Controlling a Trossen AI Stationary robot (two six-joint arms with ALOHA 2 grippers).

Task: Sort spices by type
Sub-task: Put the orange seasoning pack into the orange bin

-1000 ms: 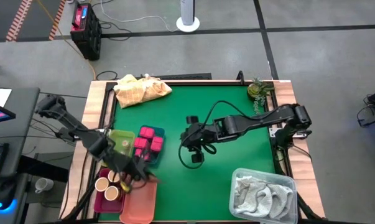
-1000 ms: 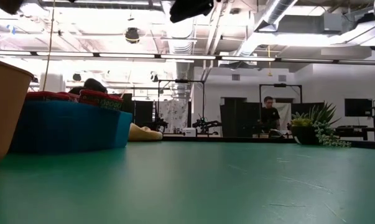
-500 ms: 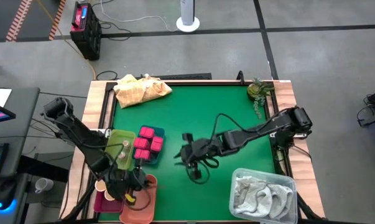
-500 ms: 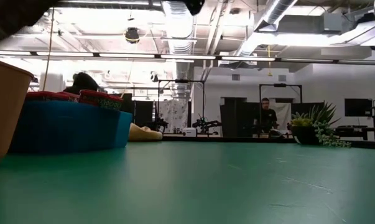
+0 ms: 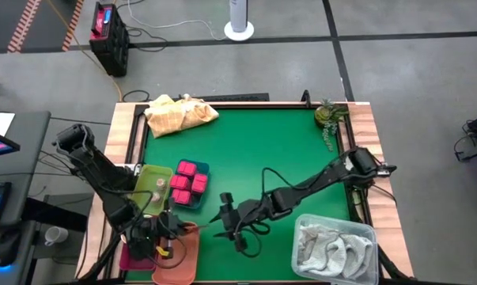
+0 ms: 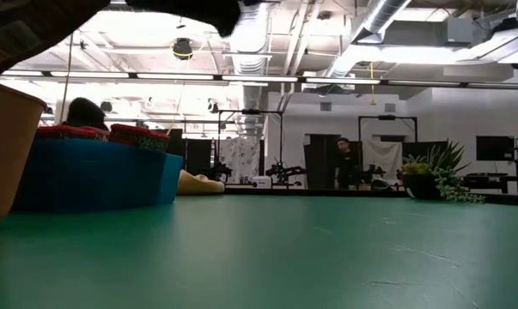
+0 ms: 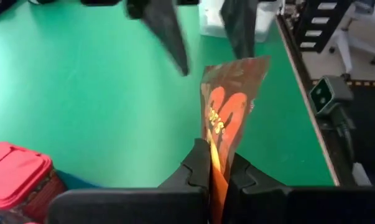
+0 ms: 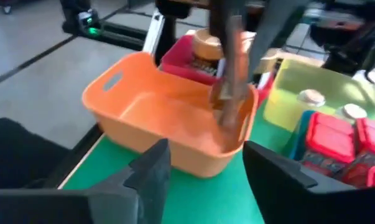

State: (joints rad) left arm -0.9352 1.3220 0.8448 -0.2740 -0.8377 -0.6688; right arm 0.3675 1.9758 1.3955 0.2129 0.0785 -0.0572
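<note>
The left gripper [image 7: 218,171] has its jaws clamped on the bottom edge of a thin brown-and-orange foil packet [image 7: 227,109], holding it upright over the orange bin [image 8: 168,124], while the right gripper [image 8: 203,165] hovers just beside that bin on its green-surface side with jaws apart and nothing between them. The packet looks light, flat and crinkly, likely slick and floppy, so a pinch across a sealed edge should serve better than one on its soft middle. Next to the orange bin sit a blue bin [image 5: 197,198] of blocky spice containers with pink-red lids [image 5: 187,180], a yellow-green bin [image 5: 147,178] and a red bin [image 8: 182,62], all smooth moulded plastic.
</note>
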